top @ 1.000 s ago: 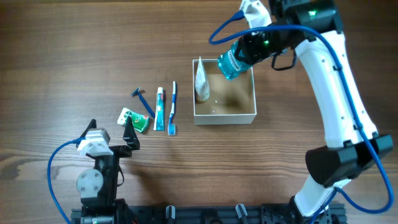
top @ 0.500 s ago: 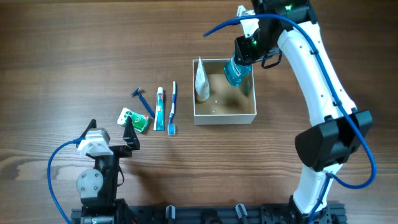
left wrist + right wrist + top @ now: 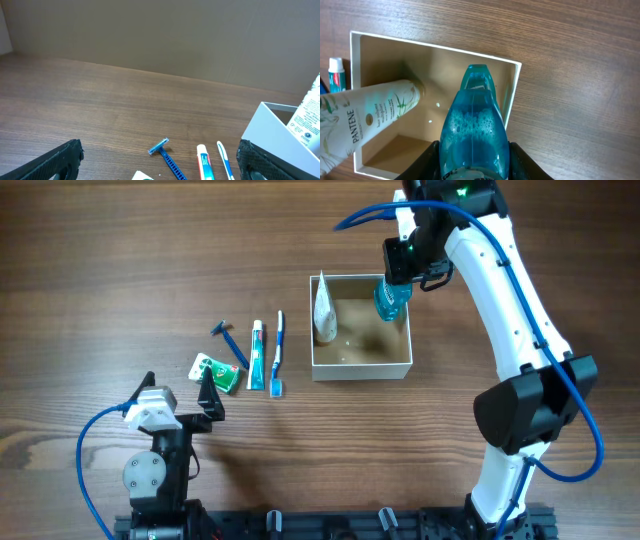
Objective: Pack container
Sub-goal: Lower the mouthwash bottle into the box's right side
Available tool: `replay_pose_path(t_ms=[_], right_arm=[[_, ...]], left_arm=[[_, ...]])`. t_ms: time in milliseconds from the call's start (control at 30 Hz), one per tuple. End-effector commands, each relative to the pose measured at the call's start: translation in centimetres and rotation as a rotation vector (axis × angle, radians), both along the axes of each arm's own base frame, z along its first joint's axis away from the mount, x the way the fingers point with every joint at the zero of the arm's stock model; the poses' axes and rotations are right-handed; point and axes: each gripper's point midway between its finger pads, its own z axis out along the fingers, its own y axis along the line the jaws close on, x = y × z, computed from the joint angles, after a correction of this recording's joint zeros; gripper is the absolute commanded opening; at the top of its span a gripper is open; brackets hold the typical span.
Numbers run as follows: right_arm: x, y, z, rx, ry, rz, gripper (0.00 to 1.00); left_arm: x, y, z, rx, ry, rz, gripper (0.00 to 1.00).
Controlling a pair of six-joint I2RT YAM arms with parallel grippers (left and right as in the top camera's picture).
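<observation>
Currently, status per view:

- Container (image 3: pixel 360 370): open-top square box, white walls, tan inside. Sits on the wood table (image 3: pixel 120 260), right of centre in the overhead view.
- R gripper (image 3: pixel 403 262): clamped on a teal see-through bottle (image 3: pixel 391 298), one finger on each side of the bottle body, as the right wrist view shows.
- Bottle pos.: over the container's far right corner, close to the right wall. Wrist view shows its free end (image 3: pixel 474 120) pointing down into the box (image 3: pixel 435 47). Contact with the box floor: cannot tell.
- White Pantene tube (image 3: pixel 324 310): inside the container, leaning on the left wall, top end above the rim. Apart from the bottle; also seen in the wrist view (image 3: pixel 370 115).
- L gripper (image 3: pixel 180 392): fingers (image 3: pixel 50 162) wide apart, nothing between them. Located near the table's front-left edge, well apart from the container.
- Loose items on the table, left of the container, in a row: blue razor (image 3: pixel 230 343), toothpaste tube (image 3: pixel 256 355), toothbrush (image 3: pixel 279 352).
- Green packet (image 3: pixel 215 370): just beside the L gripper's right finger, in front of the razor.
- L wrist view: container wall (image 3: pixel 270 135) at right edge, with the razor (image 3: pixel 165 152) ahead.
</observation>
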Motion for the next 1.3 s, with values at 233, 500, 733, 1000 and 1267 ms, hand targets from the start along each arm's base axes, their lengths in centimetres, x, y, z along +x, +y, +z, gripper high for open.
replay_pose_path(t_ms=[233, 500, 733, 1000, 1267], right_arm=[[0.4, -0.1, -0.6, -0.004, 0.012, -0.076, 0.05], [0.9, -1.3, -1.4, -0.079, 0.005, -0.091, 0.05], [1.1, -1.2, -1.4, -0.076, -0.002, -0.092, 0.05], [1.4, -1.1, -1.4, -0.07, -0.013, -0.099, 0.06], [1.6, -1.0, -2.4, -0.078, 0.007, -0.098, 0.06]], left_arm=[[0.0, 0.0, -0.2, -0.017, 0.008, 0.005, 1.0], [0.0, 0.0, -0.2, -0.017, 0.008, 0.006, 1.0], [0.0, 0.0, -0.2, -0.017, 0.008, 0.005, 1.0], [0.0, 0.0, -0.2, -0.017, 0.008, 0.005, 1.0], [0.0, 0.0, -0.2, -0.017, 0.008, 0.005, 1.0]])
